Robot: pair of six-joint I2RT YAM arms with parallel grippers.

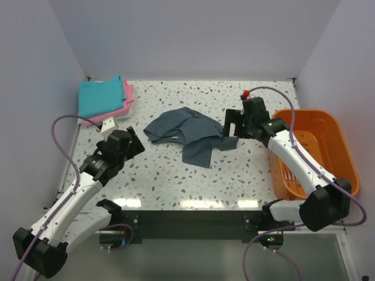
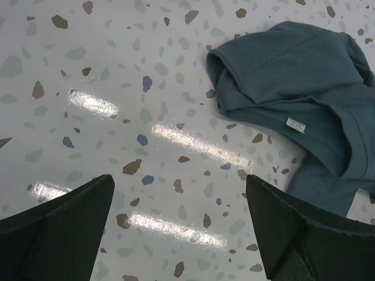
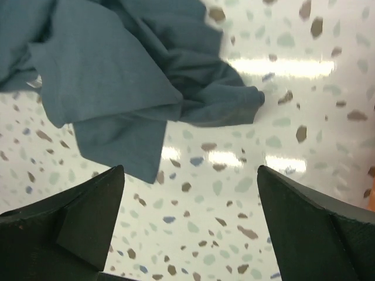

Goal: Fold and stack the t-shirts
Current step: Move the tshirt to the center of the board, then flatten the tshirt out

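As the orange bin (image 1: pixel 331 146) stands nearby, a slate t-shirt (image 1: pixel 190 132) lies outside.

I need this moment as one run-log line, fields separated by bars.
left gripper: open | right gripper: open, near grey t-shirt | grey t-shirt: crumpled, mid-table | turquoise t-shirt: stacked on pink t-shirt, far-left corner

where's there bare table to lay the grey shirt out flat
Bare table runs from the grey shirt to the near edge. A second patch lies along the far edge, between the turquoise-and-pink stack and the right gripper. Crowded: the middle, and the right side by the orange bin.
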